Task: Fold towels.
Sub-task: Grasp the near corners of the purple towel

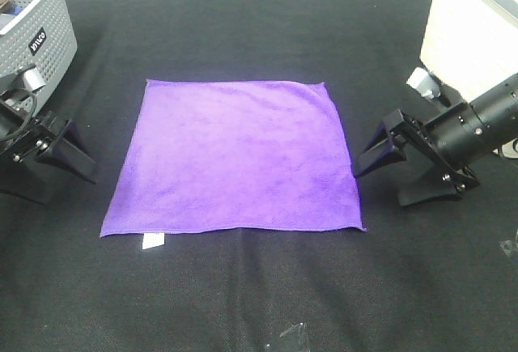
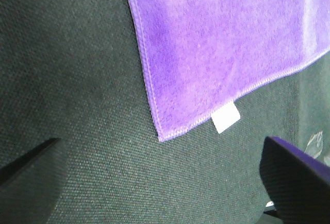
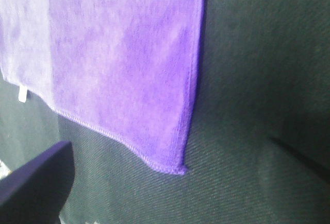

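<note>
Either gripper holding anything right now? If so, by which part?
Nothing is held. The left gripper and right gripper are both open and empty, one on each side of the purple towel, which lies flat.

We note the towel (image 1: 235, 158) as soft, napped cloth, matt, with a stitched hem; its tag (image 2: 226, 117) is smooth and white, cloth or paper we cannot tell; table cover (image 1: 243, 303) coarse black weave, matt; basket (image 1: 44, 40) grey perforated plastic; right gripper (image 1: 379, 190) matt black plastic.
</note>
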